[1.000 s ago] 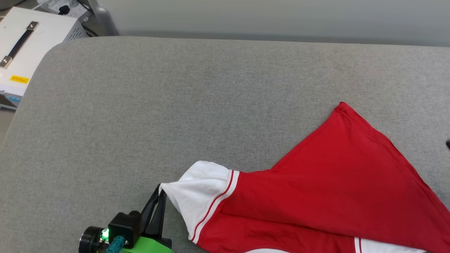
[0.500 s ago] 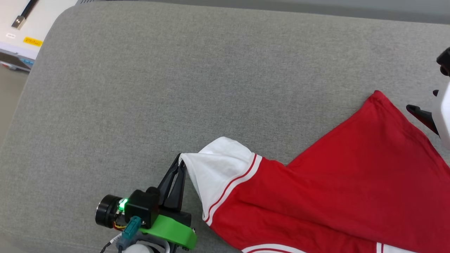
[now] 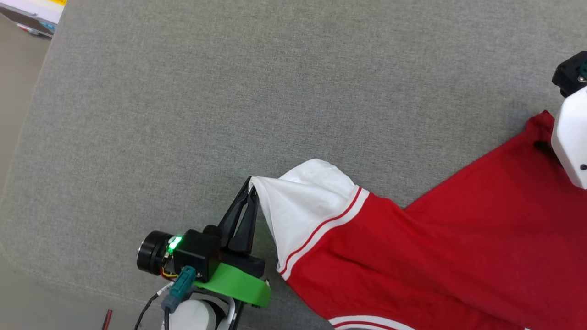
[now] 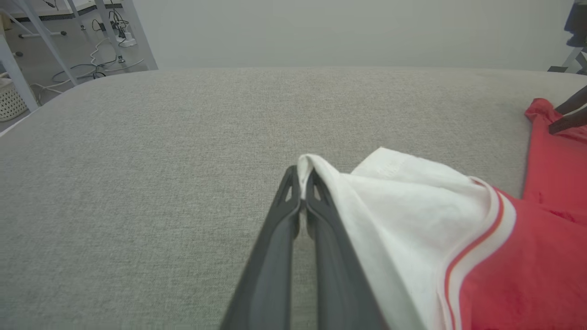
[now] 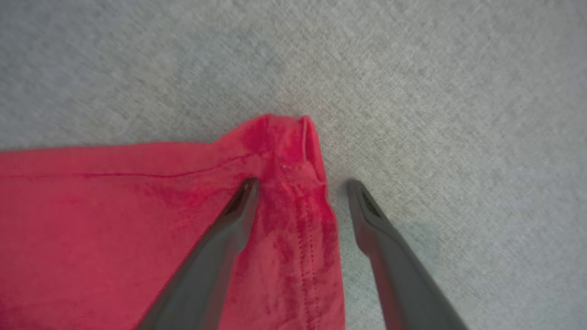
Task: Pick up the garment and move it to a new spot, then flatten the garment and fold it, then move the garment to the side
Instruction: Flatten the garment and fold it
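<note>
Pinching the garment [image 3: 435,256] by its white sleeve [image 3: 302,201] tip with the left hand [image 3: 253,183], straddling its far red corner [image 5: 293,137] with the right hand [image 5: 302,183] spread, down on grey upholstery [image 3: 229,91].

The left tool [image 3: 251,190] is built w/ two long, slim, dark-grey fingers [image 4: 277,247], slotted near the tips. They are mounted on a black block [image 3: 197,256] carrying a lit green LED [image 3: 174,243] and a black cyl. barrel [image 3: 149,252]. A bright green plastic bracket [image 3: 236,286] is fitted to it, and a teal connector [image 3: 179,286] w/ thin black cable is plugged in. The wrist shell [image 3: 192,316] is white and rounded. The right tool [image 5: 302,183] is made w/ the same matt dark fingers. The right forearm shell [image 3: 571,137] is white and smooth, w/ one small dark hole; a black housing [image 3: 568,75] is attached.
</note>
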